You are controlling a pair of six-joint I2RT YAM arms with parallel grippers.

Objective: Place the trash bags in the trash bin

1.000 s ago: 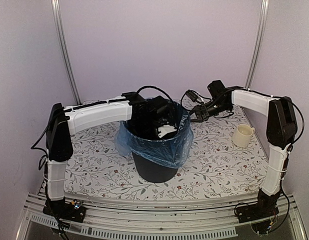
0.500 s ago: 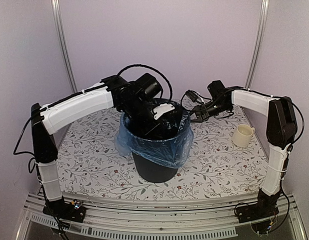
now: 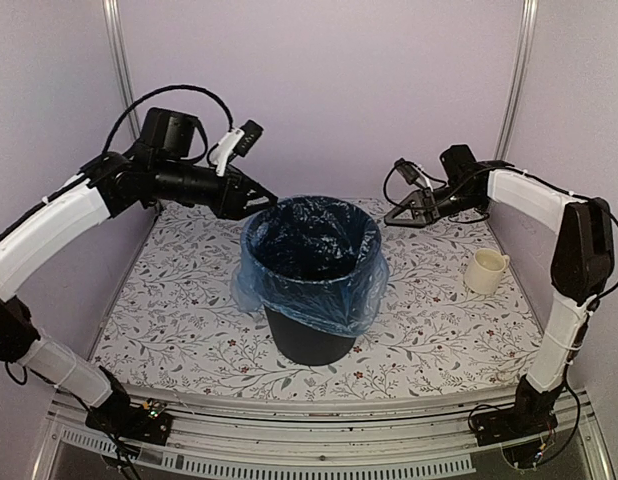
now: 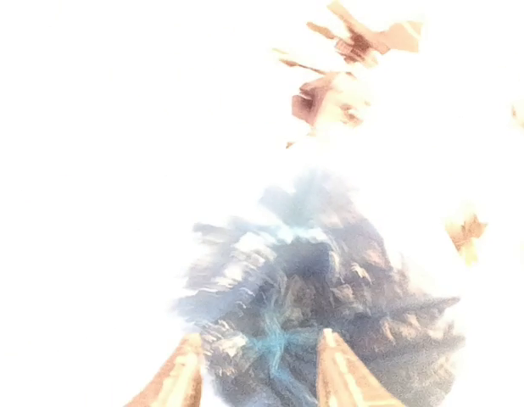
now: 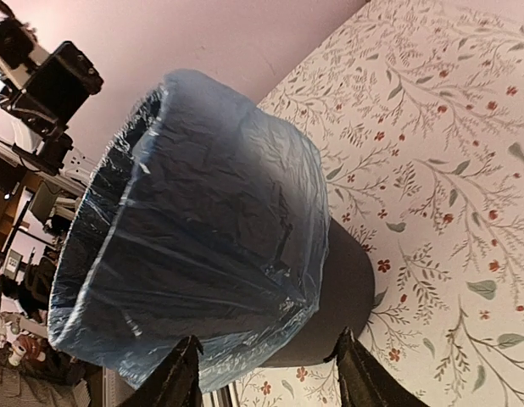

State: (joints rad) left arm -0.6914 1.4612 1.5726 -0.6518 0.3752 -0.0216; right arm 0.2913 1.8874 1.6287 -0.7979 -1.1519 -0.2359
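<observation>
Well, the table (image 3: 189, 300) under me has a white top printed with grey sprigs and small red flowers. It is closed in by plain lilac walls (image 3: 319, 90), with a metal rail (image 3: 124, 90) in each far corner. I count one trash bin (image 3: 309, 340), one light-blue trash bag (image 3: 324, 290), one cream mug (image 3: 485, 270) and two claws. The bag sits inside the dark bin at mid-table, its mouth folded out over the rim and hanging down the outside in a crinkled skirt. My left claw (image 3: 264, 203) hovers just off the bin's far-left rim, fingers apart and holding nothing. My right claw (image 3: 397, 217) hangs off the far-right rim, likewise spread and empty. A second ago my left claw was down inside the bin; now it is up and out, and my right has drawn back a little. The mug stands near the right edge, well apart from the bin.
</observation>
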